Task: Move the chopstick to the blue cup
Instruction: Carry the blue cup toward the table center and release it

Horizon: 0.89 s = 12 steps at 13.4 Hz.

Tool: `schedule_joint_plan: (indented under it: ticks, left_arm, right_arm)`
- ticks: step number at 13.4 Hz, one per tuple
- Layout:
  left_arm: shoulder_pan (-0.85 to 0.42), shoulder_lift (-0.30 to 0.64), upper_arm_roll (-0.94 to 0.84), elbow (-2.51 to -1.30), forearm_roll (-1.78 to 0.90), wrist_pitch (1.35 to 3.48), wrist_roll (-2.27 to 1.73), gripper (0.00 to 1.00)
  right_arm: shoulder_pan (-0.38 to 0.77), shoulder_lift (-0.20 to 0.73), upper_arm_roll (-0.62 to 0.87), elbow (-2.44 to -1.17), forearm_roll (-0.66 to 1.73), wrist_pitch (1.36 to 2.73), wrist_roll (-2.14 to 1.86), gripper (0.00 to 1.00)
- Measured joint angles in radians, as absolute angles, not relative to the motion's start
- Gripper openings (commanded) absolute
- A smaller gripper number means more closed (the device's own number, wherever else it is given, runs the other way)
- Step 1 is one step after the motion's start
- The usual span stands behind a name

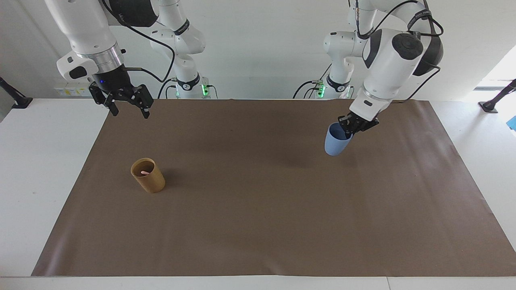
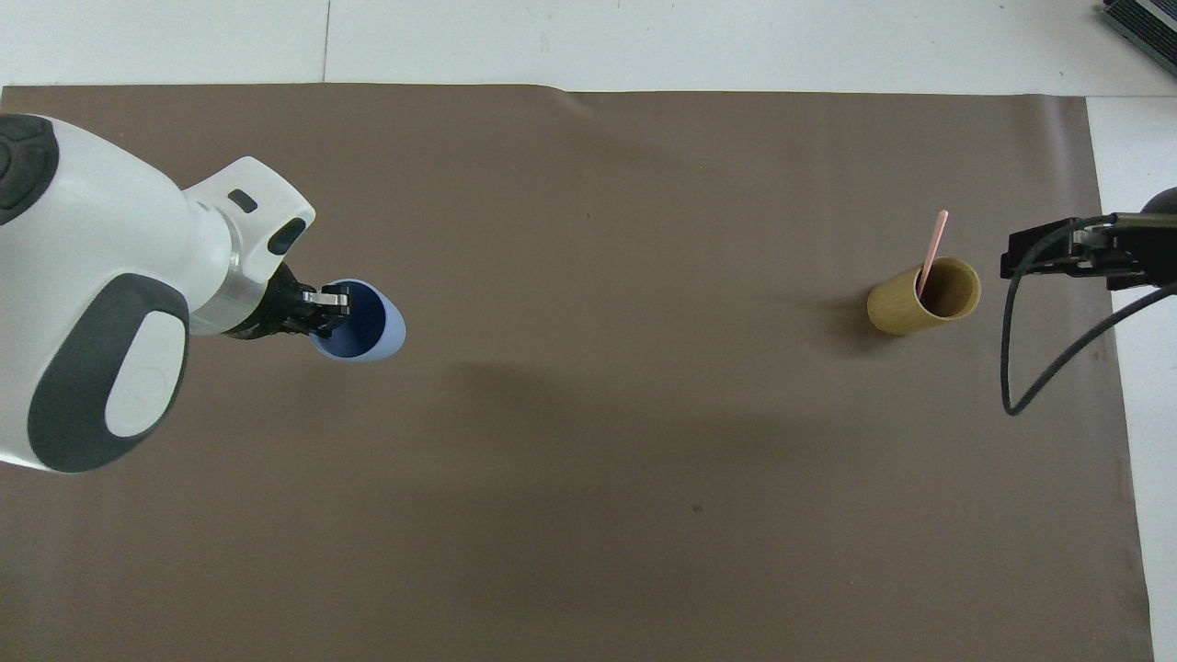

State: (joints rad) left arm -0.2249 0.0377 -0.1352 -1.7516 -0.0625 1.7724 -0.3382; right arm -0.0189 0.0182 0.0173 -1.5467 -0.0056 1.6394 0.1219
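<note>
Lettering on the arms seems unreadable; left claw [image 1: 347, 128] grips the blue cup [image 1: 335, 141] aloft, right claw [image 1: 128, 108] gapes.

No words, numbers or signs can be read here. The arms have small dark marks and bands, but they are too tiny to make out. The cups, the stick and the brown mat have no writing on them.
</note>
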Motion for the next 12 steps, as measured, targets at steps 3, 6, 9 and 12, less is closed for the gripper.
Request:
schedule_joint_plan:
  ticks: [3, 6, 9, 12]
  left_arm:
    - [-0.380, 0.046, -0.142, -1.745, -0.063, 1.773, -0.466, 0.00]
    - [-0.501, 0.098, -0.143, -1.727, -0.061, 1.779, -0.589, 0.00]
    - [-0.595, 0.226, -0.144, -1.672, -0.059, 1.878, -0.727, 0.00]
    - [-0.649, 0.304, -0.144, -1.651, -0.060, 1.966, -0.769, 0.00]
  right_arm:
    - [-0.019, 0.018, 0.017, -1.551, -0.006, 1.677, 0.122, 1.00]
    - [-0.019, 0.018, 0.017, -1.572, -0.006, 1.730, 0.122, 1.00]
    - [-0.021, 0.026, 0.016, -1.577, -0.006, 1.746, 0.066, 1.00]
    - [-0.026, 0.068, 0.013, -1.561, -0.006, 1.772, -0.013, 1.00]
